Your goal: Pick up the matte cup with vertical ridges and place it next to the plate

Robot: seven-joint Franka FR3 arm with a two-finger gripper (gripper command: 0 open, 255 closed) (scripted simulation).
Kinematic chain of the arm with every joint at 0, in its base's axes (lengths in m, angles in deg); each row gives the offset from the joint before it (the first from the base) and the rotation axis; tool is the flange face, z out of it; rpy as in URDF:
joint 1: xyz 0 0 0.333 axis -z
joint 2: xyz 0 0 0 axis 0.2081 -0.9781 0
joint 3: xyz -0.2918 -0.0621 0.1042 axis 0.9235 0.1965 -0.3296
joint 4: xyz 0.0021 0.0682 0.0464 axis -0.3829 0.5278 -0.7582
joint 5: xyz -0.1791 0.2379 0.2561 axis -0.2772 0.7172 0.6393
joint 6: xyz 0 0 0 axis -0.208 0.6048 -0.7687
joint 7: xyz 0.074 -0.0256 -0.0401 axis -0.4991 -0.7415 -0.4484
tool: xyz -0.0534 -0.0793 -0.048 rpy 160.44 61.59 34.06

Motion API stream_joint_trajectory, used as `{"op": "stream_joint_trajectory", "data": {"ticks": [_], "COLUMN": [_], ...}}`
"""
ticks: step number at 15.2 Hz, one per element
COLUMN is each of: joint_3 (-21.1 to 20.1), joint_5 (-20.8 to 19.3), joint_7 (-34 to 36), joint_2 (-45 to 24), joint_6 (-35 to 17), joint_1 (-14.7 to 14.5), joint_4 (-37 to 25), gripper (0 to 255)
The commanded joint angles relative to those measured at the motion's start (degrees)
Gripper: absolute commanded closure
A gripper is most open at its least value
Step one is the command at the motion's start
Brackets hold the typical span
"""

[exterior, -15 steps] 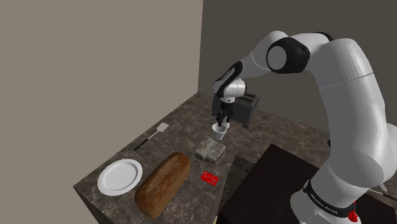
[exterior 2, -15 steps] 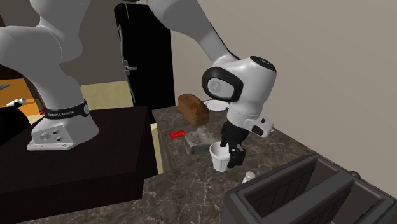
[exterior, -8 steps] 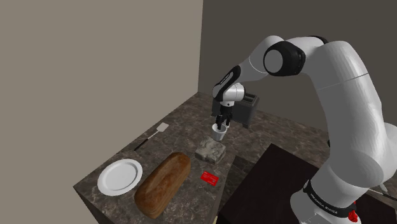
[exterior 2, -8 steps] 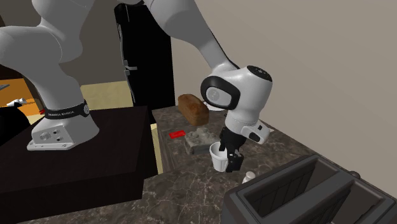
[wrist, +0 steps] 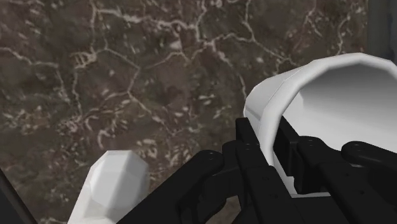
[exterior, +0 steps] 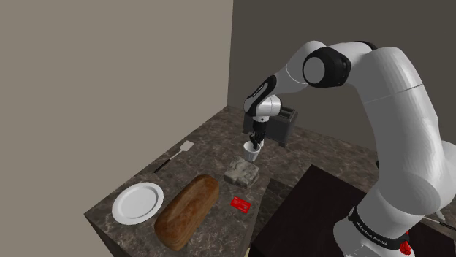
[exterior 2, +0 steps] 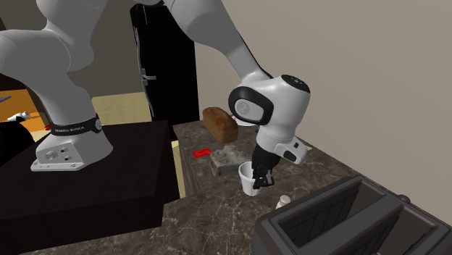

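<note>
Pinches the wall of the white cup (exterior 2: 247, 178) tighter than half a second ago, with one finger of the tool (exterior 2: 261, 179) inside and one outside. Stands upright, matte, faceted and otherwise empty on the dark veined stone counter (exterior 2: 210, 195), beside a rough grey block (exterior 2: 226, 158), well apart from the round white plate (exterior: 137, 202).

Dark veined marble counter (exterior: 207, 137); plain taupe walls (exterior: 109, 73) meeting at corner; tall black panel (exterior 2: 172, 65) behind.
</note>
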Motion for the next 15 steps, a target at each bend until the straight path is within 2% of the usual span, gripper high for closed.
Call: {"op": "stream_joint_trajectory", "data": {"ticks": [1, 6, 15], "joint_3": [-0.03, -0.02, 1.11], "joint_5": [0.01, 0.01, -1.28], "joint_7": [0.0, 0.0, 1.06], "joint_2": [-0.03, -0.04, 5.75], "joint_6": [0.0, 0.0, 3.88], "joint_1": [-0.02, -0.02, -0.82], "joint_4": [0.02, 0.01, 1.87], "gripper": [255, 255, 255]}}
